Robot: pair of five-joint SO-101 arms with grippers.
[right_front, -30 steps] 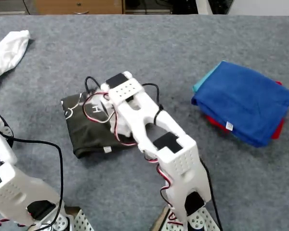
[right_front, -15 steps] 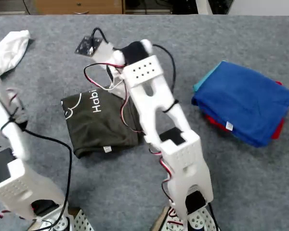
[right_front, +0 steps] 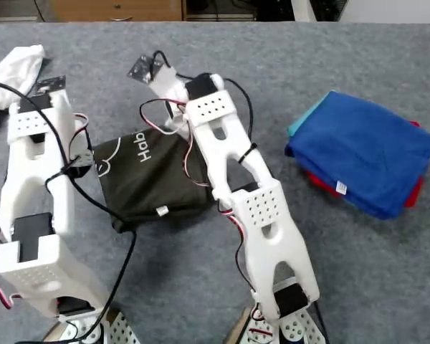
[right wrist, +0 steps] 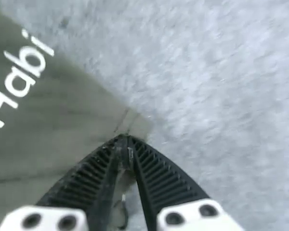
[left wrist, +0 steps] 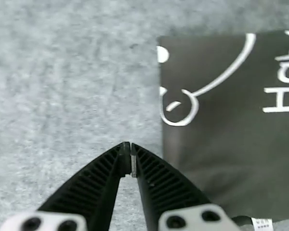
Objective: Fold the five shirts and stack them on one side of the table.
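A folded black shirt [right_front: 150, 186] with white print lies mid-table. My left gripper [right_front: 86, 166] is shut, its tips [left wrist: 126, 149] over bare cloth just beside the black shirt [left wrist: 231, 134] at the printed end. My right gripper [right_front: 170, 127] is shut too, with its tips [right wrist: 125, 142] at the far corner of the black shirt [right wrist: 33, 130]; whether fabric is pinched cannot be made out. A folded blue shirt [right_front: 362, 150] tops a stack at the right, with a red one [right_front: 416, 190] under it and a teal edge [right_front: 301, 122] showing. A crumpled white shirt [right_front: 14, 72] lies far left.
The table [right_front: 272, 64] is covered in grey felt. Open room lies between the black shirt and the stack, and along the far side. Red, white and black cables [right_front: 165, 118] loop off the right arm over the shirt.
The right arm moved away from the black shirt's near right part and now sits at its far corner. The left arm swung up from the front left to the shirt's left edge.
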